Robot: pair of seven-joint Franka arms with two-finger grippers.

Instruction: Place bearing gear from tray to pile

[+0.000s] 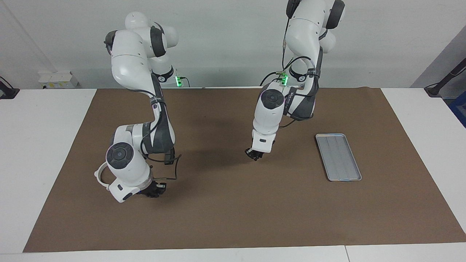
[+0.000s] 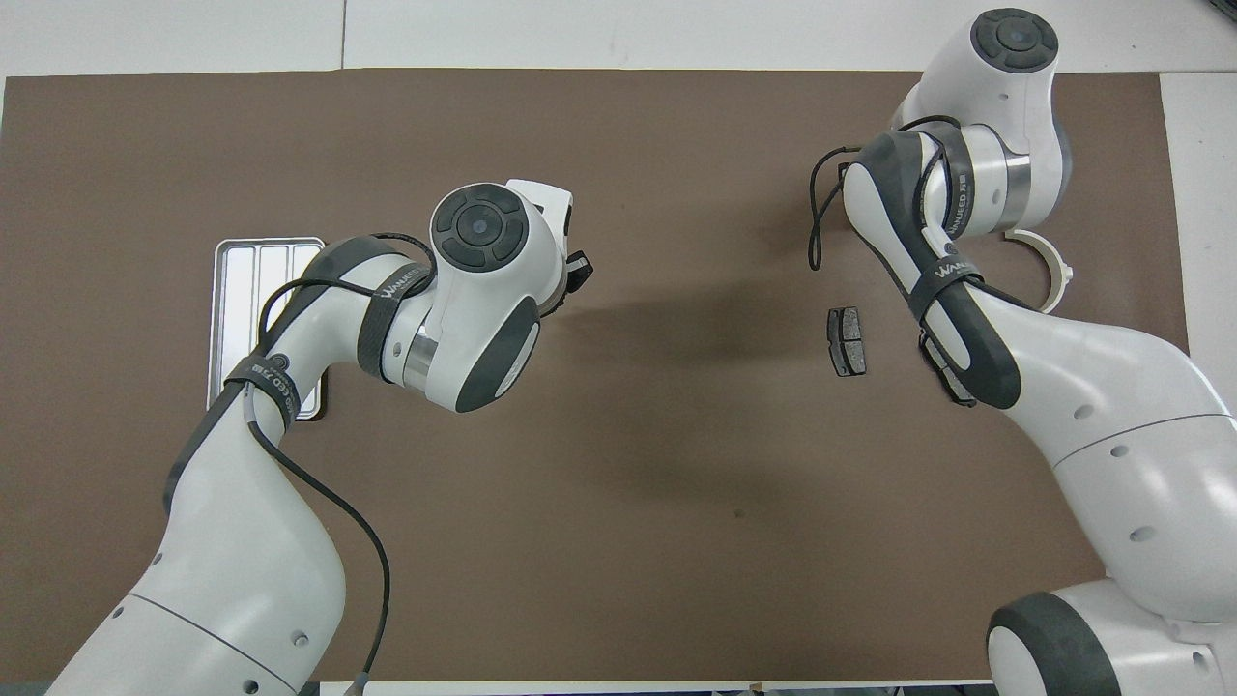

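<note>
Tray [image 1: 338,157] is seen bare at the left arm's end of the mat. Left gripper [image 1: 254,154] is carried shut over the mat's middle, well apart from the tray; whether anything is pinched cannot be told. Right gripper [image 1: 156,190], its jaws unreadable, is held low beside the white half-ring bracket [image 1: 99,176].

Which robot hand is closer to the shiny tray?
Left. The left gripper hangs over bare mat partway from the tray toward the table's middle. The right gripper is low at the right arm's end, beside the white half-ring bracket.
</note>
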